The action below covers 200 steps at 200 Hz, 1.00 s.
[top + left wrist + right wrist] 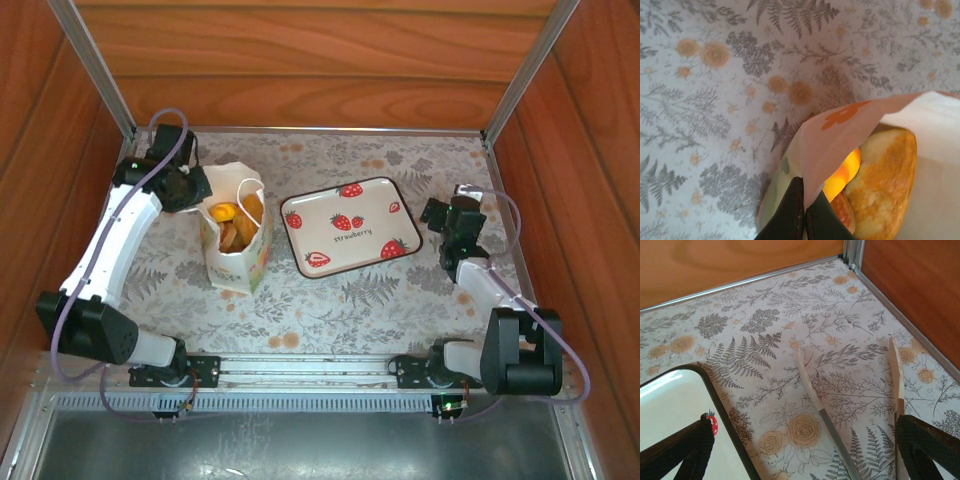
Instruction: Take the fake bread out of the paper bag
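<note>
The white paper bag [238, 255] stands upright left of the middle, mouth open. Inside it lies the fake bread [236, 218]; in the left wrist view I see a golden-brown loaf [885, 185] and a yellow-orange piece [844, 174]. More of the bread is hidden by the bag's wall. My left gripper [200, 195] sits at the bag's back-left rim. Its dark fingers [790, 215] are shut on the rim of the paper bag [850, 125]. My right gripper [450, 203] hovers open to the right of the tray, its fingers [927, 445] wide apart over the mat with nothing between them.
A white strawberry-printed tray [350, 215] lies at the middle, its corner [670, 405] close to my right gripper's left finger. Wooden walls with metal rails [760, 277] close in the back and both sides. A floral mat [330, 300] covers the table.
</note>
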### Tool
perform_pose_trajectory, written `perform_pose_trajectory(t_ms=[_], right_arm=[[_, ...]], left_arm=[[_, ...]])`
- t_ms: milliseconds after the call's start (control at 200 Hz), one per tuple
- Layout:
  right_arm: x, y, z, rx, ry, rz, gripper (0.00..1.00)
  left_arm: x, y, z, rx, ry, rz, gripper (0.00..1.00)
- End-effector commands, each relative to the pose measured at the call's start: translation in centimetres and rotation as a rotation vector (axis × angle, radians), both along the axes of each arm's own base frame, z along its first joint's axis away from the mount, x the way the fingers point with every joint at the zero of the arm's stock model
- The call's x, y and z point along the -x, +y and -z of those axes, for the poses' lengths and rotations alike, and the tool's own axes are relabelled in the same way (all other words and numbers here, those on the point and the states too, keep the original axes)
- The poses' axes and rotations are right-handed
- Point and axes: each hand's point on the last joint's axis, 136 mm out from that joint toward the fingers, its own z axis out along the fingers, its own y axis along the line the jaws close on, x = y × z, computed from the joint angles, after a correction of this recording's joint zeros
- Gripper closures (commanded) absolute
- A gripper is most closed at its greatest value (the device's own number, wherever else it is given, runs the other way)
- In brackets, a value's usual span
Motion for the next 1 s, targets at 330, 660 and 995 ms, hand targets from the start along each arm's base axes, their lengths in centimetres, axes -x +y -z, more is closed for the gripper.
perform_pose_trajectory(t_ms=[330, 660, 995], right_arm=[[-0.8, -0.4, 0.9, -0.069, 0.215, 0.066, 0.0], [-1.1, 0.1, 1.4, -0.13, 0.387, 0.065, 0.0], [1.3, -2.8, 4.6, -0.276, 0.534, 0.16, 0.0]], left_arm=[[-7.8, 1.2, -4.6, 0.124, -0.164, 0.062, 1.0], [-11.3, 1.8, -4.6, 0.095, -0.181, 0.139, 1.0], [-12.5, 1.3, -6.5, 0.023, -0.24, 0.288, 1.0]])
